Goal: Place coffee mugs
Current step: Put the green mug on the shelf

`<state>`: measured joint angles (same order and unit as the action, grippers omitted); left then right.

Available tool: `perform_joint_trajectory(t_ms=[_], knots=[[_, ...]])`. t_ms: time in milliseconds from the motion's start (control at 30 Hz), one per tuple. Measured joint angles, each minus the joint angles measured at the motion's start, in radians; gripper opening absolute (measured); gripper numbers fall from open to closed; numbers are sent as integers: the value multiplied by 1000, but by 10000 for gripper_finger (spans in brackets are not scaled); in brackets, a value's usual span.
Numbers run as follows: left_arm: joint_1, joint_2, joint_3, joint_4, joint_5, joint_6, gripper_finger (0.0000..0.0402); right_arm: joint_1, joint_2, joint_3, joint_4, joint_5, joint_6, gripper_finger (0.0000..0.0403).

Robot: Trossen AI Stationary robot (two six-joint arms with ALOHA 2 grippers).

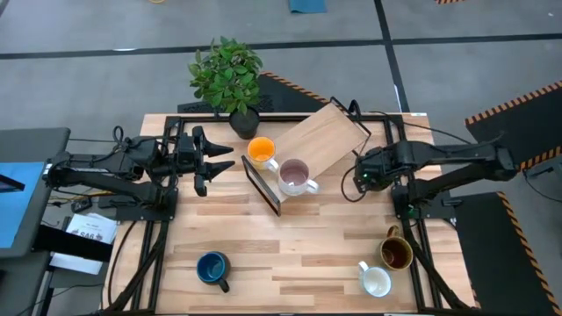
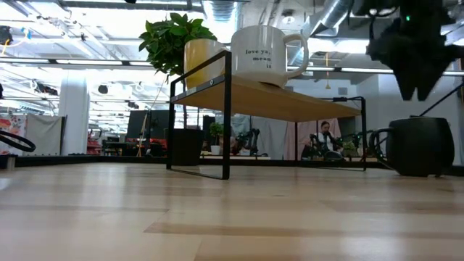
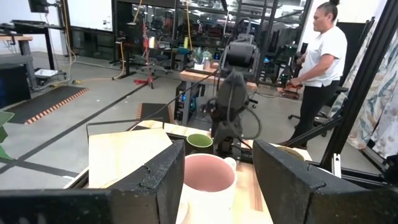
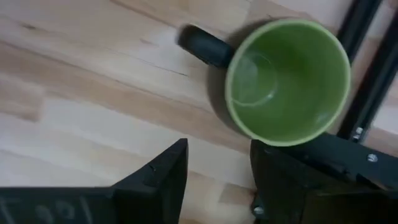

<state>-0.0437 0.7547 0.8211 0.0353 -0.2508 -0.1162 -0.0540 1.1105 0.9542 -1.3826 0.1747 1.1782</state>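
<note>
A wooden shelf on a black frame (image 1: 320, 140) stands mid-table. An orange mug (image 1: 261, 151) and a pale pink mug (image 1: 294, 175) stand on its top; both show in the low view (image 2: 199, 61) (image 2: 264, 58). A dark green mug (image 4: 286, 81) stands upright on the table by the shelf's right end, also in the low view (image 2: 420, 145). My right gripper (image 1: 364, 171) hangs open above it, touching nothing (image 4: 217, 180). My left gripper (image 1: 215, 171) is open and empty, left of the shelf, pointing at the pink mug (image 3: 208, 180). A dark blue mug (image 1: 212, 268), a brown mug (image 1: 397, 253) and a white mug (image 1: 376, 281) stand near the front edge.
A dark pot with a green plant (image 1: 230, 79) stands at the far edge, left of the shelf. Black frame bars (image 4: 357, 37) run close beside the green mug. Bare tabletop lies in the middle front (image 1: 299, 254). A person (image 3: 320, 56) stands in the room beyond the table.
</note>
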Motion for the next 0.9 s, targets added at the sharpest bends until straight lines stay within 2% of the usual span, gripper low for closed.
perform_joint_trajectory(t_ms=[333,433,700,800,900], knots=[[0,0,0,0,0,4,173,-72,8,-140,132,46,-42,226],[0,0,0,0,0,14,173,-102,8,-164,138,72,-48,226],[0,0,0,0,0,14,173,-146,8,-196,195,64,-129,226],[0,0,0,0,0,14,173,-145,9,-195,219,64,-150,218],[0,0,0,0,0,14,173,-145,9,-195,217,70,-157,190]])
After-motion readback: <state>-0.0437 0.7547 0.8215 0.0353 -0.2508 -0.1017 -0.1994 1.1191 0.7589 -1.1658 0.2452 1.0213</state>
